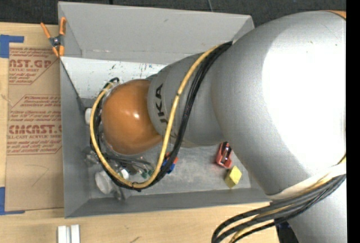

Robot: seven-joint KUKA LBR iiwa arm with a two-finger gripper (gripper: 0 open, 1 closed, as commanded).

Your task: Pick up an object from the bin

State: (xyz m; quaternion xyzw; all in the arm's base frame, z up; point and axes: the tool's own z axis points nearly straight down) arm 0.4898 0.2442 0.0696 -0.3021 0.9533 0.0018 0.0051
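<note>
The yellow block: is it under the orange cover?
No, the yellow block lies apart from the orange cover, on the bin floor beside a red thing.

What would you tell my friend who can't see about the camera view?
A silver robot arm reaches into a grey bin, its orange cover over the bin's left side. A small red thing and a yellow block lie on the floor.

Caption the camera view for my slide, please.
Arm with orange wrist cover inside grey bin; red piece and yellow block lie on its floor.
</note>
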